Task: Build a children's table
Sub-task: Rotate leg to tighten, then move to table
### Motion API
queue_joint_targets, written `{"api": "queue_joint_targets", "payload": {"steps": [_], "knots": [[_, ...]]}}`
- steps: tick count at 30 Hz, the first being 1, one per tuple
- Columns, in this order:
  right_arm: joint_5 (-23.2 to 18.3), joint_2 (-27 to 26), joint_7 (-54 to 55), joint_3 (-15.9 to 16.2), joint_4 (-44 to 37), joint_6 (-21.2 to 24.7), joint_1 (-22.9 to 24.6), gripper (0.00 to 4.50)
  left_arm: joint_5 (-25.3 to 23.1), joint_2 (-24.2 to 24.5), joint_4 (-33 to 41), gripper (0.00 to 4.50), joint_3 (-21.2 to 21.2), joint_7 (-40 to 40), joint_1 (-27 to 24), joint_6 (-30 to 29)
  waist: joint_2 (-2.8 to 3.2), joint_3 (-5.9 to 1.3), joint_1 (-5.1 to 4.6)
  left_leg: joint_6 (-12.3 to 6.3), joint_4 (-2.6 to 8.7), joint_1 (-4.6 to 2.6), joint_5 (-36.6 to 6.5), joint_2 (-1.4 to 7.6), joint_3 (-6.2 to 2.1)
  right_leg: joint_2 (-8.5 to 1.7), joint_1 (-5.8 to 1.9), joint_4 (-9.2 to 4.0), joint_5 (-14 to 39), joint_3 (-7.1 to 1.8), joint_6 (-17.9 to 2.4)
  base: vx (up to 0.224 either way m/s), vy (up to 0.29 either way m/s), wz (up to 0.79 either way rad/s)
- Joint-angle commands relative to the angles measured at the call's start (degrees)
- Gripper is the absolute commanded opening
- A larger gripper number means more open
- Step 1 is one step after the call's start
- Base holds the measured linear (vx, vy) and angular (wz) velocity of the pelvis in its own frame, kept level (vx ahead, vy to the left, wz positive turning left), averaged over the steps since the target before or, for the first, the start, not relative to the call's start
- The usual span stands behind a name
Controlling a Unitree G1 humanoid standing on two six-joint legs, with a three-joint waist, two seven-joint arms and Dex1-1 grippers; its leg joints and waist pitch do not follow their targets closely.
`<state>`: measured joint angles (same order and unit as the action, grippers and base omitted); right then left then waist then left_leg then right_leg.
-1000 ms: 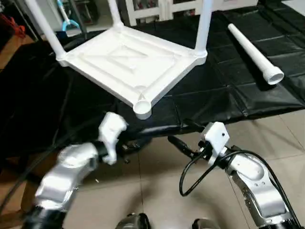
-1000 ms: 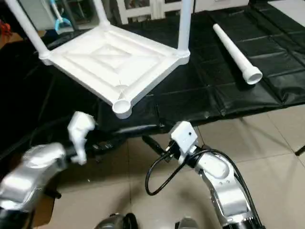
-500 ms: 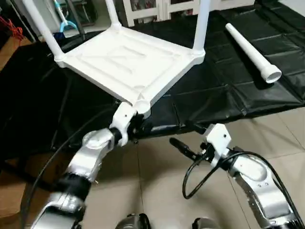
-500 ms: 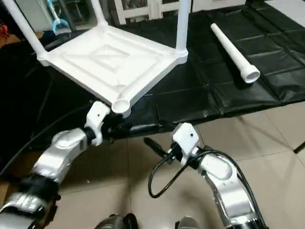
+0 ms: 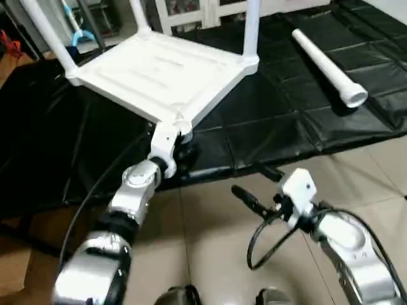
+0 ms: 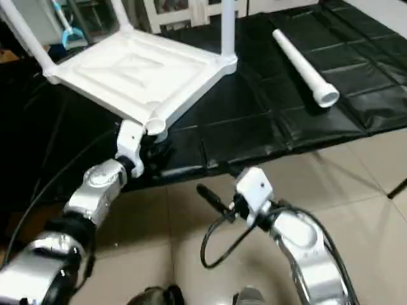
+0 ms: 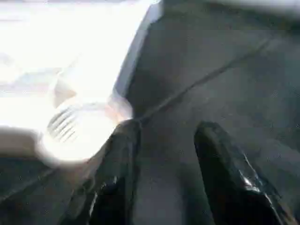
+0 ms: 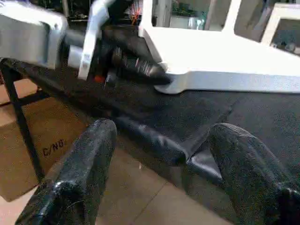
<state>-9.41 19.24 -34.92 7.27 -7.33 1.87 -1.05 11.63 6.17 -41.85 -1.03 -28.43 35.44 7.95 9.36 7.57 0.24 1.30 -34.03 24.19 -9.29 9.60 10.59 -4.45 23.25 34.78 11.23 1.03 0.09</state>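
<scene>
The white tabletop (image 5: 159,67) lies underside up on a black mat, with three white legs (image 5: 251,28) standing in its corner sockets. The near corner socket (image 5: 180,126) is empty. A loose fourth leg (image 5: 327,63) lies on the mat at the right. My left gripper (image 5: 183,151) reaches up to the near socket (image 7: 77,131) and is open, one finger (image 7: 123,154) touching or nearly touching the socket, only mat between the two. My right gripper (image 5: 254,187) hovers open over the floor, short of the mat's front edge, its fingers (image 8: 89,154) wide apart with nothing between.
The black mat (image 5: 280,121) covers a low platform whose front edge drops to a tiled floor (image 5: 210,248). White furniture (image 5: 191,13) stands behind the mat. A cardboard box (image 8: 28,136) sits under the platform's edge. A black cable (image 5: 261,235) loops off my right wrist.
My left arm has stretched forward from over the floor up to the tabletop's near empty socket. The right arm has hardly moved. The camera has tilted a little.
</scene>
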Motion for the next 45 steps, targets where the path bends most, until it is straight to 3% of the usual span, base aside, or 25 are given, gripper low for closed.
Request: {"api": "queue_joint_targets", "payload": {"steps": [1,8,15,18,19,22,23,24,25,26,27,28,30,31,32,33,34,35,36,38,39,40,42,44,45], "knots": [[-2.0,-1.9,3.6,-1.9,-2.3,3.6,0.3,3.44,6.3,-1.7,9.3,2.18,3.6,0.9,-3.8,-2.9,-0.59,-4.67,0.07,-7.04,4.31,-1.31,-13.7,3.21,-2.04,-3.55,-2.64,-3.84,3.7,-0.89,-15.5,0.0,0.0,0.0],[1.5,-7.1,19.0,-8.4,0.7,9.4,-4.3,3.44,4.4,-3.8,32.0,2.18,7.1,20.4,-18.3,-11.4,-0.39,-4.9,-0.75,-6.3,3.94,-1.48,-14.6,2.52,-1.65,-3.06,-2.1,-5.0,16.0,-0.61,-10.6,0.0,0.0,0.0],[0.7,-10.0,23.1,-9.0,2.7,13.4,-6.7,3.44,2.3,-5.7,50.9,2.18,7.3,23.6,-32.6,-17.9,-2.22,-4.6,-0.4,-2.75,4.43,-2.1,-16.5,3.02,-1.77,-2.2,-0.94,-5.2,19.2,-0.89,-7.3,0.0,0.0,0.0],[1.9,-9.7,22.8,-7.5,2.4,14.1,-7.4,3.44,0.0,-5.9,53.0,2.18,4.8,26.7,-33.3,-18.7,-1.22,-4.33,-0.9,2.48,6.59,-3.86,-20.2,6.31,-4.76,0.88,-0.58,-3.59,11.8,0.9,-6.0,0.0,0.0,0.0],[2.4,-9.8,23.1,-7.4,2.5,14.2,-7.8,3.44,-0.8,-5.9,54.1,2.18,3.8,27.7,-33.4,-19.5,-0.65,-4.13,-1.37,1.91,9.42,-4.79,-20.8,11.5,-7.61,0.57,0.09,0.23,5.9,1.73,-6.0,0.0,0.0,0.0],[2.7,-10.2,23.2,-7.3,3.5,14.5,-9.7,3.44,-2.0,-7.3,57.0,2.18,2.2,28.0,-34.7,-23.0,-1.41,-3.75,-1.73,-2.45,10.75,-4.57,-21.7,13.16,-8.08,-0.08,0.79,3.63,4.8,1.82,-6.5,-0.016,-0.13,0.09],[2.7,-10.2,23.2,-7.3,3.5,14.5,-9.7,3.44,-2.0,-7.3,57.0,2.18,2.2,28.0,-34.7,-23.0,-2.49,-3.73,-1.8,-5.88,9.86,-4.4,-22.1,11.84,-7.03,-1.0,0.97,2.55,2.6,1.22,-9.6,-0.027,-0.222,0.09],[2.1,-10.1,23.3,-8.1,3.1,15.3,-10.5,3.44,-2.8,-7.6,58.1,2.18,1.4,27.4,-35.3,-24.5,-2.25,-3.66,-1.6,-8.49,7.44,-3.65,-23.3,6.98,-4.21,-1.09,0.88,-0.65,0.7,1.26,-17.7,-0.021,-0.244,0.12],[1.3,-9.9,23.8,-9.1,1.5,16.9,-11.7,3.44,-2.9,-7.3,57.9,2.18,0.8,27.0,-34.0,-25.0,-4.71,-3.18,-1.91,-9.4,-3.62,-2.51,-21.8,-4.03,0.8,-0.59,-0.42,-7.35,5.1,1.31,-24.6,-0.021,-0.244,0.12],[1.3,-9.9,23.8,-9.1,1.5,16.9,-11.7,3.44,-2.9,-7.3,57.9,2.18,0.8,27.0,-34.0,-25.0,-5.44,-3.3,-1.21,-9.99,-8.36,-0.52,-18.2,-5.01,0.61,-3.19,-2.95,-8.34,11.4,0.04,-25.5,-0.014,-0.214,0.04],[2.0,-9.3,23.4,-8.9,2.6,15.7,-11.5,3.44,-3.3,-7.2,54.1,2.18,0.8,27.1,-32.6,-23.5,-5.65,-0.74,-0.88,-10.14,-9.7,2.05,-13.9,-4.63,-0.84,-4.42,-3.96,-8.44,16.8,-1.54,-23.3,-0.034,-0.185,0.0],[2.3,-8.9,23.5,-9.1,2.2,15.9,-10.8,3.44,-4.2,-7.0,53.8,2.18,0.4,27.5,-32.7,-23.8,-5.34,-2.23,-1.26,-10.06,-9.31,2.01,-13.7,-5.12,-2.05,-4.04,-5.33,-8.25,19.2,-1.44,-18.4,-0.034,-0.185,0.0],[1.5,-8.7,23.4,-9.7,1.1,16.5,-9.7,3.44,-4.0,-6.7,54.2,2.18,-0.1,27.6,-33.0,-24.6,-4.56,-2.11,-1.98,-12.15,-6.76,2.18,-11.7,-5.19,-2.89,-2.46,-5.89,-9.22,22.7,0.28,-10.3,-0.061,-0.159,0.07],[-0.4,-8.4,22.3,-10.3,-0.7,18.0,-8.6,3.44,-3.0,-7.0,56.5,2.18,-0.3,28.3,-33.9,-26.8,-1.95,-2.07,-2.2,-14.74,-1.12,-0.78,-8.7,-0.42,-6.23,0.56,-4.06,-10.57,21.1,2.99,1.2,-0.063,-0.155,0.12],[-0.1,-8.0,22.0,-10.1,-1.2,18.0,-8.0,3.44,-3.3,-6.9,57.1,2.18,-0.3,28.7,-34.5,-27.1,0.51,-2.93,-3.55,-18.83,5.09,-6.1,-3.1,16.28,-16.86,0.63,1.71,2.48,19.7,4.13,8.2,-0.056,-0.179,0.05],[0.3,-7.7,22.0,-10.0,-1.4,18.3,-7.7,3.44,-3.9,-6.8,57.9,2.18,-0.2,28.9,-35.1,-27.2,-0.76,-4.24,-4.5,-20.93,3.21,-8.46,9.3,16.34,-17.61,-0.56,7.08,10.32,20.2,2.41,6.7,-0.03,-0.186,-0.06],[0.2,-7.5,21.7,-9.9,-1.5,18.6,-7.5,3.44,-4.1,-7.0,58.7,2.18,0.1,29.2,-35.5,-27.4,-0.65,-3.44,-3.89,-23.4,1.89,-7.32,23.4,11.96,-15.24,-0.42,7.98,11.64,12.5,0.2,2.4,-0.03,-0.186,-0.06],[0.2,-7.2,21.1,-9.6,-1.3,19.2,-7.4,3.44,-4.8,-7.1,59.6,2.18,0.1,29.4,-36.1,-27.3,-0.7,-3.13,-3.93,-25.11,2.32,-5.97,24.3,9.99,-14.22,-0.02,6.8,10.91,9.8,-0.26,1.1,-0.049,-0.185,0.06],[0.2,-7.2,21.0,-9.6,-1.3,19.2,-7.4,3.44,-4.9,-7.1,59.6,2.18,0.0,29.4,-36.1,-27.3,-1.02,-3.32,-3.77,-26.49,2.92,-5.06,22.4,8.04,-12.91,0.71,5.36,9.58,8.3,-0.17,-0.2,-0.083,-0.232,0.07],[0.0,-6.7,20.6,-9.8,-0.6,21.0,-7.6,3.44,-6.5,-7.1,59.6,2.18,-0.3,30.4,-36.3,-27.6,-4.38,-2.91,-2.87,-27.39,2.39,-3.2,4.9,0.63,-9.61,0.0,0.83,1.17,-0.2,-1.34,-12.6,-0.08,-0.264,0.02],[-0.9,-7.2,20.8,-10.4,-0.2,22.0,-7.6,3.44,-5.2,-6.7,60.4,2.18,-0.1,29.2,-36.5,-27.8,-6.28,-3.16,-1.2,-22.47,-8.94,1.37,-6.4,-7.94,-3.41,-4.51,-4.34,-5.54,-3.2,-4.19,-25.4,-0.059,-0.319,-0.01],[-0.9,-7.3,20.8,-10.4,-0.2,21.9,-7.6,3.44,-5.2,-6.6,60.5,2.18,-0.1,29.1,-36.5,-27.8,-6.01,-2.4,-0.31,-17.78,-10.8,1.08,-10.7,-7.64,-2.64,-5.59,-4.62,-6.3,0.5,-4.15,-25.5,-0.059,-0.319,-0.01],[-1.3,-7.9,21.3,-10.6,-0.9,21.6,-7.4,3.44,-4.3,-5.9,61.9,2.18,0.0,28.3,-36.3,-28.9,-4.91,-0.78,-0.25,-5.31,-5.93,0.13,-8.3,-5.65,-5.03,-7.12,-4.79,-5.84,12.8,-4.19,-3.6,-0.066,-0.255,-0.02],[-1.0,-8.5,21.7,-9.8,-1.3,20.9,-7.3,3.44,-3.9,-5.0,62.2,2.18,0.2,27.5,-35.7,-28.9,-3.44,-0.21,-0.69,-7.56,-1.56,-0.42,-8.0,-2.74,-7.09,-7.91,-5.23,-7.17,24.2,-5.49,2.6,-0.077,-0.207,-0.03],[-0.5,-8.7,21.9,-9.3,-1.1,20.6,-7.2,3.44,-3.9,-4.8,61.9,2.18,0.2,27.2,-35.5,-28.7,-2.83,0.45,-1.62,-8.73,1.09,-0.98,-11.8,-0.88,-8.61,-5.01,-3.95,-6.65,31.2,-3.76,2.4,-0.093,-0.147,0.02]]}}
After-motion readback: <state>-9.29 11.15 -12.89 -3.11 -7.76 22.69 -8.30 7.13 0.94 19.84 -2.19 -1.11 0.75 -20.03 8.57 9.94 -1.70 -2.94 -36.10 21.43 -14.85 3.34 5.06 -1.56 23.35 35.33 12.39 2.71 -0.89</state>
